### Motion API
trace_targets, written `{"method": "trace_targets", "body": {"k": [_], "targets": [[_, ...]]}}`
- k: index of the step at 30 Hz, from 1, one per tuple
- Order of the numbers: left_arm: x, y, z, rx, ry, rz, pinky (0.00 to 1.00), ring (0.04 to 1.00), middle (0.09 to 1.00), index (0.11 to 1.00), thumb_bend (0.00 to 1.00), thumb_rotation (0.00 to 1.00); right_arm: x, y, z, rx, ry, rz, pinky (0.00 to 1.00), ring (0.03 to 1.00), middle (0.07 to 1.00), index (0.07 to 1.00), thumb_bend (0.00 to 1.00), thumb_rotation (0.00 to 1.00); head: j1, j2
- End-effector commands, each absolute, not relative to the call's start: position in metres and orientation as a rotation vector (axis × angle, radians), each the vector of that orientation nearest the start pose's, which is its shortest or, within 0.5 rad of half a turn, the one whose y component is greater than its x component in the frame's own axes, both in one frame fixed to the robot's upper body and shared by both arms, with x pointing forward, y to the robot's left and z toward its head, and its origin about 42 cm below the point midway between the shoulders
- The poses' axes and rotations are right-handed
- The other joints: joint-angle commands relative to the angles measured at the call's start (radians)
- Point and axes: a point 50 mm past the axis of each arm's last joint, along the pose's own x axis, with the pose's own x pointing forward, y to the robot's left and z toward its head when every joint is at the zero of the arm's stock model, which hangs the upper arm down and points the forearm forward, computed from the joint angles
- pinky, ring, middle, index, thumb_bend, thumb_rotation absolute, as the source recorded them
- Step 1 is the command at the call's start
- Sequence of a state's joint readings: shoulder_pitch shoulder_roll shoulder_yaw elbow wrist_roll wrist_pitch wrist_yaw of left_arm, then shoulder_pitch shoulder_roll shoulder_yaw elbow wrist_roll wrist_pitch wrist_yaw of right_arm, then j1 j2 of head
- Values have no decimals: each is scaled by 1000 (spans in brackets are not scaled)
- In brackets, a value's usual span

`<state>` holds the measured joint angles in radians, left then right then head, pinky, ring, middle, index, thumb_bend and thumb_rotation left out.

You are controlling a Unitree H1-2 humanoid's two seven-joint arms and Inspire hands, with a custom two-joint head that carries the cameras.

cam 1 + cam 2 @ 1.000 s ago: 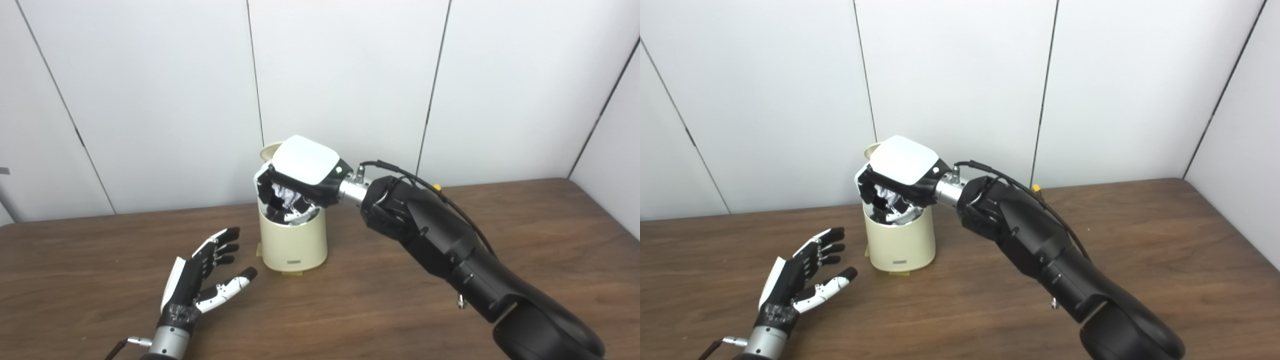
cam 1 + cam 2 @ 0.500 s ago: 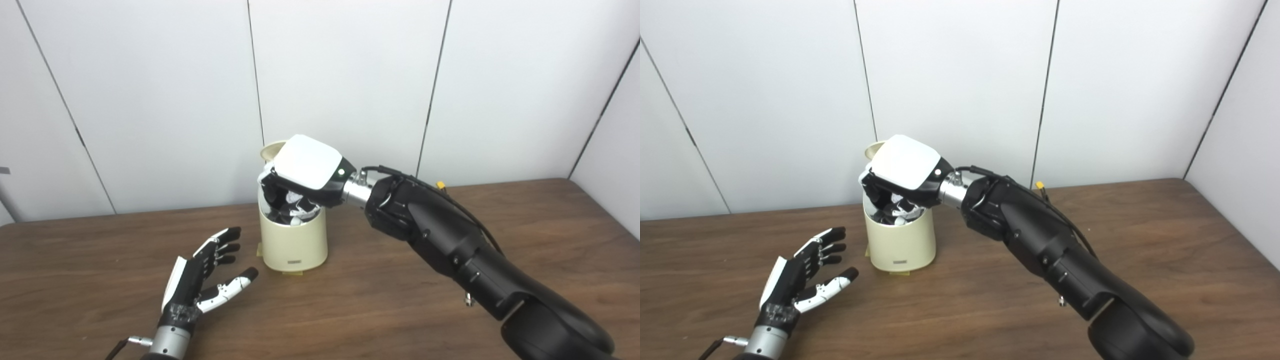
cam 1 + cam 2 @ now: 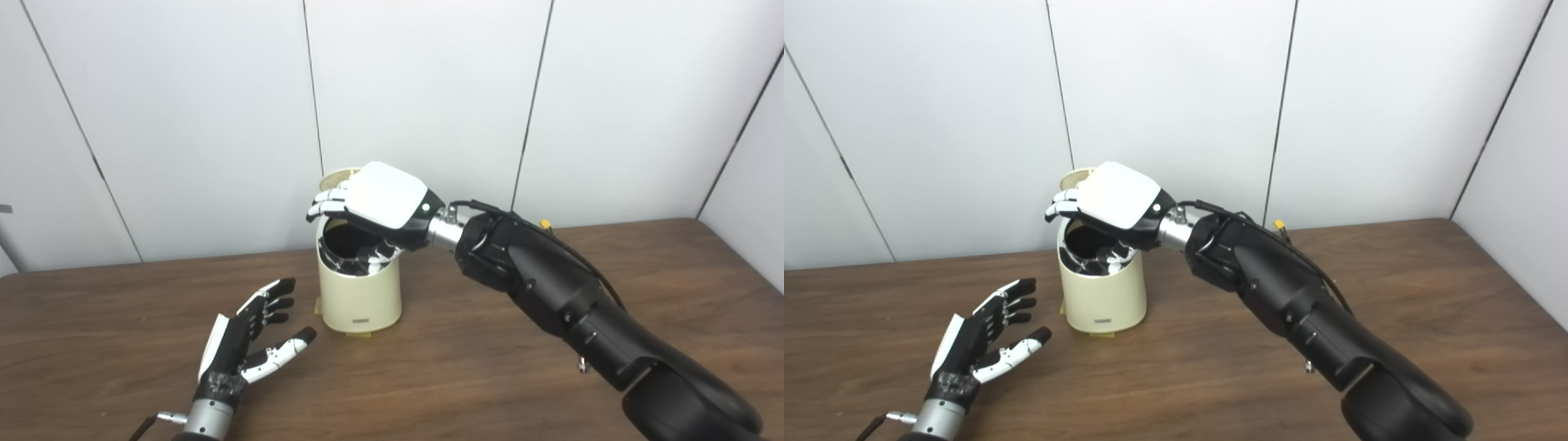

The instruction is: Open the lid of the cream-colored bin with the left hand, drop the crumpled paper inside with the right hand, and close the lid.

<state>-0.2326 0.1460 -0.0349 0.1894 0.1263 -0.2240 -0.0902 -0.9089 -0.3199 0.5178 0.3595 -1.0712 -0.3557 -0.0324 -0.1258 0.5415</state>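
White wall panels behind, brown wood tabletop [image 3: 490, 367] filling the lower frame. Right hand [image 3: 380, 202] hovers palm-down over the bin [image 3: 358, 288] at center frame, fingers [image 3: 324, 204] spread over the mouth, grasping nothing. Bin stands upright, lid [image 3: 334, 179] tipped up at the back, dark inside; crumpled paper can't be made out. Left hand [image 3: 245, 343] lies at lower left on the tabletop, fingers released, apart from the bin.

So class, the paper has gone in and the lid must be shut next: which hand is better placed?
Probably the right hand: it hovers open above the bin, beside the raised lid. The left hand lies open on the table.
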Motion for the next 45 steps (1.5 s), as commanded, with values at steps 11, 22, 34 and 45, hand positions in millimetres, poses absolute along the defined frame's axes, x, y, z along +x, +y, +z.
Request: {"method": "trace_targets", "body": {"k": [11,22,34,45], "targets": [[370,225,158,280,-354,-189,756,820,862,866,706,289,474,-136,357,-1419,-1163,260,494,629,706,717,829,48,0,0],[370,226,159,292,-351,-185,763,820,863,868,706,294,432,-191,348,-976,-1027,60,373,449,487,623,556,0,1,4],[371,226,161,284,-360,-180,737,818,862,871,717,286,393,-243,285,-678,-611,120,509,679,785,826,791,93,7,-3],[372,226,162,281,-369,-170,742,815,852,869,720,271,369,-266,235,-620,-467,130,628,761,863,872,850,85,45,-18]]}}
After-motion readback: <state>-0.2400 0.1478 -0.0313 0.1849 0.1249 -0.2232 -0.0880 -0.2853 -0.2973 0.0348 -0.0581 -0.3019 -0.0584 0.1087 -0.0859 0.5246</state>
